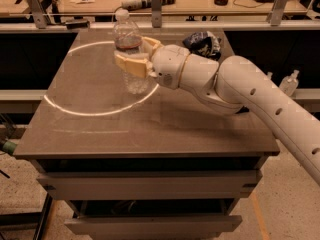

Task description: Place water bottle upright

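Note:
The water bottle (128, 44) is clear crinkled plastic with a white cap and a red label band near the neck. It hangs upright, its base clear of the grey table top (100, 129), inside a white ring of light. My gripper (134, 58) comes in from the right. Its tan fingers (131, 65) are closed around the bottle's middle.
A dark crumpled bag (202, 44) lies at the table's back right, behind my arm. A small pump bottle (289, 83) stands off the table to the right. A bench with tools runs along the back. Drawers sit below the table's front edge.

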Available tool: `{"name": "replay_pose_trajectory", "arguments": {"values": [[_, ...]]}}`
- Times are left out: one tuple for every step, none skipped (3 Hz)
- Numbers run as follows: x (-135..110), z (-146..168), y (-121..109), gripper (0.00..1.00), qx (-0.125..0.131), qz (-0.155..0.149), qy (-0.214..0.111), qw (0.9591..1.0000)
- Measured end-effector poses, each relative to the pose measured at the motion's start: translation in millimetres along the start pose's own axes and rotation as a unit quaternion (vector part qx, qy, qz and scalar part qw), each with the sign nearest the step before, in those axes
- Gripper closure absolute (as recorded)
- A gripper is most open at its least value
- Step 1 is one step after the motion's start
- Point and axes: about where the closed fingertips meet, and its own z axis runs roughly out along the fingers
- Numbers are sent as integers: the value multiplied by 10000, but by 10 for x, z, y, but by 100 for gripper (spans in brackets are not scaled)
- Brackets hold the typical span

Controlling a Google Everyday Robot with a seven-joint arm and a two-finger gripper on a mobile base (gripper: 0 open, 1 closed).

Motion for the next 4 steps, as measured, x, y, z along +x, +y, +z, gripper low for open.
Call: {"name": "replay_pose_trajectory", "arguments": {"values": [[73, -63, 102, 100, -44, 127, -4, 9999], [294, -153, 377, 100, 97, 341, -45, 9994], [356, -134, 399, 100, 50, 324, -43, 9995], [348, -118, 414, 82, 33, 321, -46, 9995]]}}
